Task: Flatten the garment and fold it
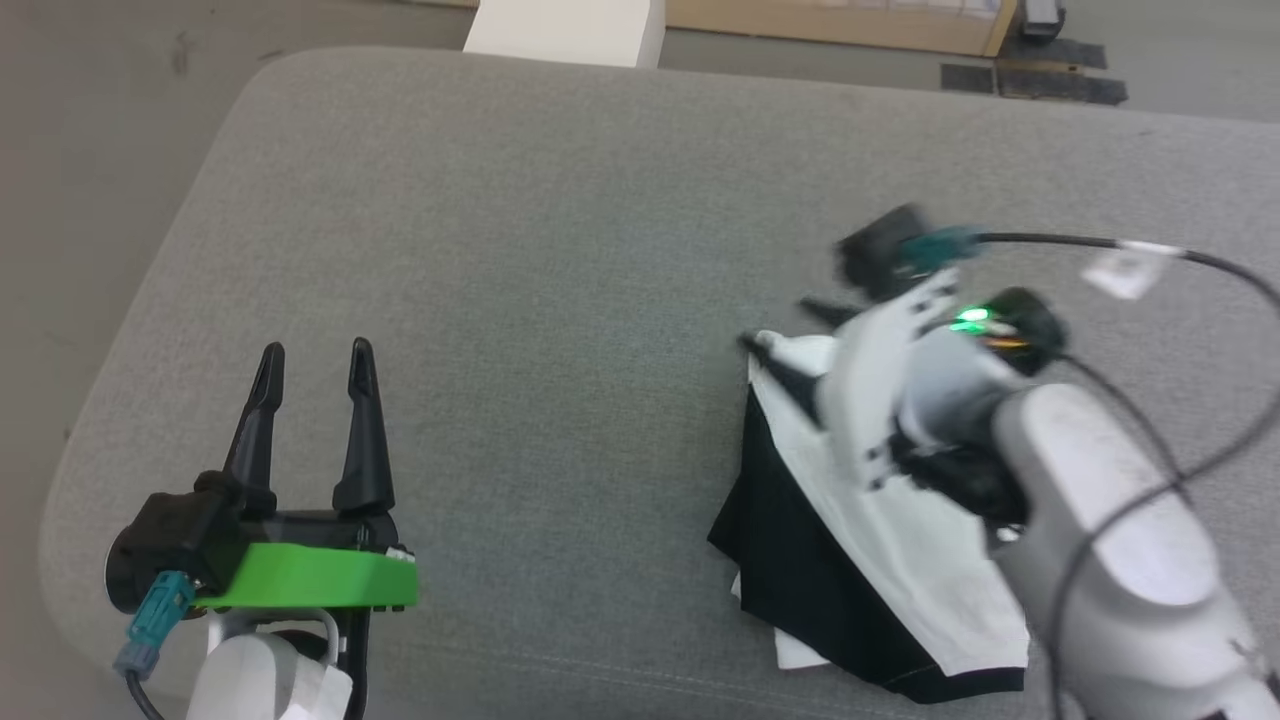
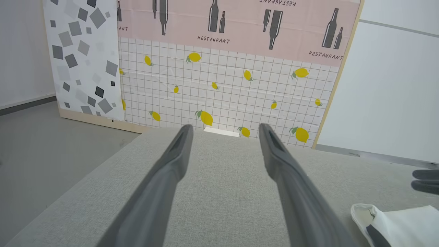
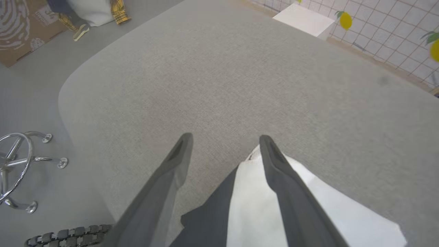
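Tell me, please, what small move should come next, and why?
Probably bring the open right gripper across to the near right part of the garment: it lies partly folded on the grey table top, and the open right gripper hangs over its far corner.

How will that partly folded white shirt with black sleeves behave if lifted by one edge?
Probably floppy: the white-and-black shirt lies in soft overlapping folds, so it would likely drape and unfold rather than hold shape. It looks thin and light, so one pinch should lift it. On the woven grey table top, pushing would probably bunch it rather than slide it.
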You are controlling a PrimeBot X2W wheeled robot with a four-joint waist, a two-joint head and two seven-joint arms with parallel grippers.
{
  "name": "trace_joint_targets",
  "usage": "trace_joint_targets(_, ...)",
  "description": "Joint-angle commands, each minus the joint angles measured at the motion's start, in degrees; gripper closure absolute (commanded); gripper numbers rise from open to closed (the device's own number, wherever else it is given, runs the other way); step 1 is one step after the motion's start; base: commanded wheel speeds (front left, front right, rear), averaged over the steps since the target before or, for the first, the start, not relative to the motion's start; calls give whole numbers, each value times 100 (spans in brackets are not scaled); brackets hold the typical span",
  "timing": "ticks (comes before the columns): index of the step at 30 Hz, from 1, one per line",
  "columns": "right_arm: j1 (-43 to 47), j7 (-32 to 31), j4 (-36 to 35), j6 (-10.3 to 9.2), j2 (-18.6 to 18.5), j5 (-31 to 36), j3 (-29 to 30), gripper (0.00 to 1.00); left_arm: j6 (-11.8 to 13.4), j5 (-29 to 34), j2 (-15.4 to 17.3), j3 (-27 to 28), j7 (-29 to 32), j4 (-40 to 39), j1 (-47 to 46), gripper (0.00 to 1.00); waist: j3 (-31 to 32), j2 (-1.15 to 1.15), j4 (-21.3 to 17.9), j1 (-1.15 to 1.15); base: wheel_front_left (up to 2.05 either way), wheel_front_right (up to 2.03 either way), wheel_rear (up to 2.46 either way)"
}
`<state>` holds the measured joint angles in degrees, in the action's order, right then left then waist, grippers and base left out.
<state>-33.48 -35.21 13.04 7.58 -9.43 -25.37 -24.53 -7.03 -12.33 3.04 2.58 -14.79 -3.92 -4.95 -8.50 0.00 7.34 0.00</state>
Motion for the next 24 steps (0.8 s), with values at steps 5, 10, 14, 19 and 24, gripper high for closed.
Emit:
trace_joint_targets(5, 800, 244, -368, -9, -168, 753, 1186, 0, 1, 113, -16, 18, -21, 11, 81, 0, 180, 0, -219, 0, 0, 0, 0)
trace_joint_targets(10, 1872, -65, -607, -9, 141, 1623, 2264, 0, 61, 124, -16, -11, -21, -44, 136, 0, 92, 0, -285, 0, 0, 0, 0)
trace_joint_targets(14, 2167, -279, -538, -9, 288, 1987, 2513, 0, 74, 99, -16, -57, -21, -57, 84, 0, -16, 0, -238, 0, 0, 0, 0)
trace_joint_targets(19, 2246, -452, -280, -9, 455, 2163, 2637, 0, 83, 75, -16, -75, -21, -68, 30, 0, -145, 0, -153, 0, 0, 0, 0)
trace_joint_targets(24, 2194, -463, 80, -9, 542, 2184, 2606, 0, 92, 60, -16, -75, -21, -67, 15, 0, -227, 0, -71, 0, 0, 0, 0)
